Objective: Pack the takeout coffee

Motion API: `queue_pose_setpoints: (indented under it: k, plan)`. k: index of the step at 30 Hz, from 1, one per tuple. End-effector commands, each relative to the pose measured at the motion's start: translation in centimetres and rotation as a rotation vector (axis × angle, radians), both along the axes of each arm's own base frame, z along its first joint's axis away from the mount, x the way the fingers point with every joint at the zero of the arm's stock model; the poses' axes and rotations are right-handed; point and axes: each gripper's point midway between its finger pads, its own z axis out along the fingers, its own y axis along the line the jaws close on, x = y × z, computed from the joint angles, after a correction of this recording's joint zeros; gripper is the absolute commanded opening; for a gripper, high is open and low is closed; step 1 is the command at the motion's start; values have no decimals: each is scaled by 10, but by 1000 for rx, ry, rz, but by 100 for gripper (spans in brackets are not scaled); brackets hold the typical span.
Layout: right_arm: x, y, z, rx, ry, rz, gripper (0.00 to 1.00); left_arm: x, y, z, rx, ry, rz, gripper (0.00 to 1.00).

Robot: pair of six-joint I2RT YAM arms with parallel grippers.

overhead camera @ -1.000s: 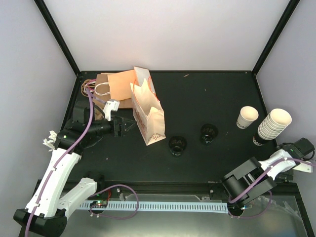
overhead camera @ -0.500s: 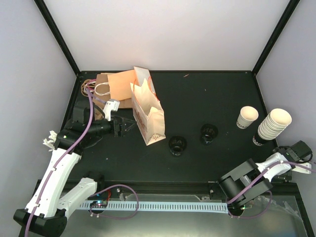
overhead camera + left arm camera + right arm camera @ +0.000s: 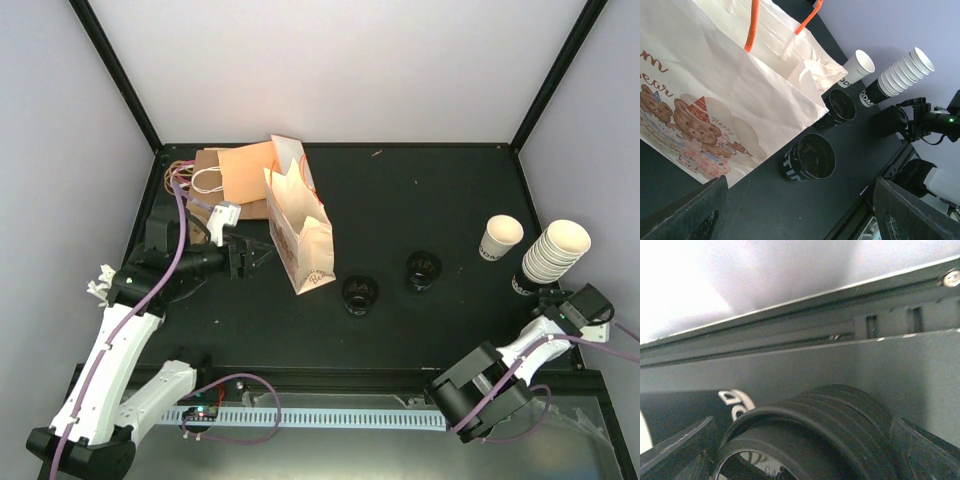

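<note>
both pairs spread wide: left fingers (image 3: 910, 215) unmoved, right fingers (image 3: 927, 450) swung closer to cup stack (image 3: 555, 250)

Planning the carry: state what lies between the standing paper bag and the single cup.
A black cup and a second black cup, slightly nearer the arms; top view.

Several paper bags (image 3: 300, 240), two black cups (image 3: 359, 293), one loose cream cup (image 3: 500, 238) — one nested cup stack (image 3: 553, 252)
</note>
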Motion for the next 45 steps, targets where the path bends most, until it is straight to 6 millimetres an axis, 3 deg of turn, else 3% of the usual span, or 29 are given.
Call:
queue_pose_setpoints:
  k: [1,10,20,30,41,45]
  plan:
    - [3,51,-32,212,11,48,94,-4,-1,9,-11,-31,-9,81]
    - [23,82,-30,232,-1,105,94,-8,1,11,-12,-38,-6,81]
    - [35,96,-27,239,-5,137,94,-9,1,10,-10,-40,-6,82]
    - [51,109,-9,200,12,183,94,-7,1,9,-8,-38,-5,82]
    - [49,106,1,150,64,171,96,-7,1,10,-2,-40,-5,82]
    - [40,95,19,85,96,136,99,-6,1,10,1,-38,-5,82]
